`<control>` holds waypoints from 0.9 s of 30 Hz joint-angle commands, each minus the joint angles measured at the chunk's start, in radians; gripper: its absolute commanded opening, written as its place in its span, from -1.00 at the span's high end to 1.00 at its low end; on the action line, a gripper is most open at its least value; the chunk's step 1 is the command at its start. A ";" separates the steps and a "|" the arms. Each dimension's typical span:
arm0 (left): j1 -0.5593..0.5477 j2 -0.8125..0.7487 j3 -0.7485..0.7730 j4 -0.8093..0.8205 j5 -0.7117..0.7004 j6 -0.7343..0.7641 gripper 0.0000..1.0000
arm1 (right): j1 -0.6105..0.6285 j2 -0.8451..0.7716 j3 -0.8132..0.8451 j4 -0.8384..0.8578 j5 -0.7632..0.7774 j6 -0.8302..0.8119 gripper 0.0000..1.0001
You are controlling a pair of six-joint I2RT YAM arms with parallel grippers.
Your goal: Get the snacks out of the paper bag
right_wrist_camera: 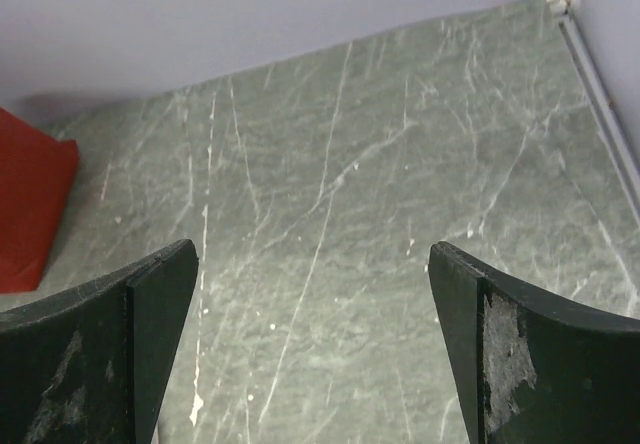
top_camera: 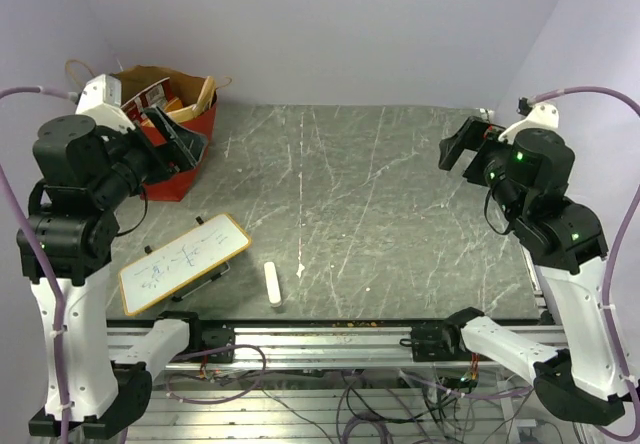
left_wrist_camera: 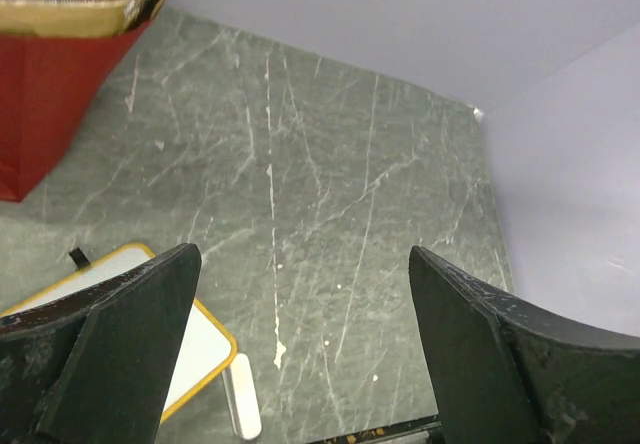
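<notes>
Bag sits at the far-left corner of the surface, upright-ish, mouth open, red outside and brown inside, with a tan handle loop sticking out behind it. Snacks are in the bag: red/white printed packets show in the mouth from the top view, and an orange bit shows at the rim in the left wrist view. Can't tell the count. No packets out on the surface. Left pincer has its fingers wide apart and holds nothing. It's raised just beside the bag's right side; the left wrist cam has the bag at upper left and looks out over bare marble. From the top view I can't tell if it touches the bag wall. Right pincer is also spread wide with nothing in it. It hangs over the right side of the surface, well apart from the bag, and only a red bag corner shows at the left edge of its cam. Whiteboard, yellow-framed with scribbles on it, lies flat near the front-left edge. Eraser lies just right of it, not touching.
</notes>
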 commanded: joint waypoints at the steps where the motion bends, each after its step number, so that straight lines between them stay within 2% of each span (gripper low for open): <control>1: -0.020 -0.018 -0.070 0.040 -0.042 -0.041 -0.92 | -0.001 -0.006 -0.030 -0.067 -0.020 0.062 -1.00; 7: -0.038 0.005 -0.134 0.063 -0.039 -0.062 -0.92 | -0.003 0.026 -0.050 -0.115 -0.076 0.099 -1.00; 12: -0.049 0.085 -0.133 0.110 -0.031 -0.075 -0.92 | -0.003 0.076 -0.078 -0.131 -0.099 0.139 -1.00; 16: -0.054 0.208 -0.056 0.137 -0.033 -0.048 -0.92 | -0.003 0.112 -0.121 -0.079 -0.124 0.132 -1.00; 24: -0.041 0.553 0.215 0.218 -0.013 -0.026 -0.94 | -0.005 0.218 -0.189 0.082 -0.114 0.108 -1.00; 27: -0.040 0.680 0.306 0.277 0.028 -0.014 -0.74 | -0.005 0.290 -0.167 0.125 -0.103 0.088 -1.00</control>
